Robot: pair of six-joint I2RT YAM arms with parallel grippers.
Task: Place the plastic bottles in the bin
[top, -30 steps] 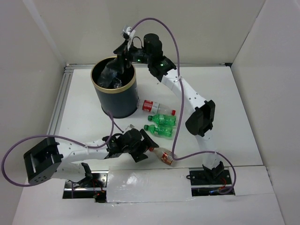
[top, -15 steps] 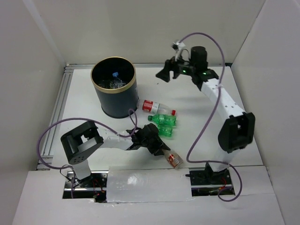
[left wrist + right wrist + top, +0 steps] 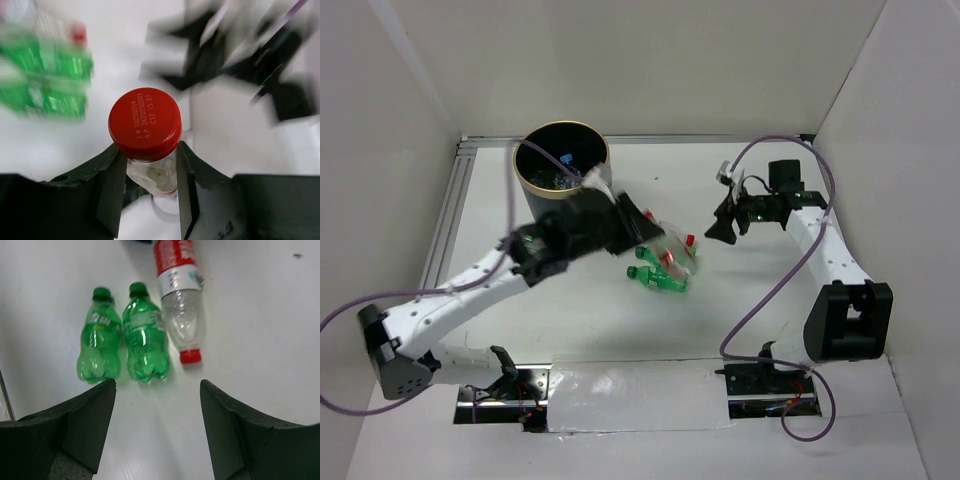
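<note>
Our left end effector (image 3: 149,152) is clamped on the neck of a clear bottle (image 3: 145,124) with a red cap, one finger on each side just under the cap. From above, we see this left end effector (image 3: 638,228) held over the tabletop (image 3: 750,300), just to the right of the bin (image 3: 560,138). The view behind the bottle is blurred. Inside the bin we make out some clear plastic at the bottom, but we cannot count the pieces. Our right end effector (image 3: 157,390) has its fingers spread wide apart with nothing between them. In the overhead view it (image 3: 718,228) hangs to the right of the bottles left on the tabletop. Below it lie two green bottles (image 3: 99,340) (image 3: 145,337) side by side, caps pointing the same way. Just beside them lies a clear bottle with a red label (image 3: 180,310), its red cap pointing the opposite way.
</note>
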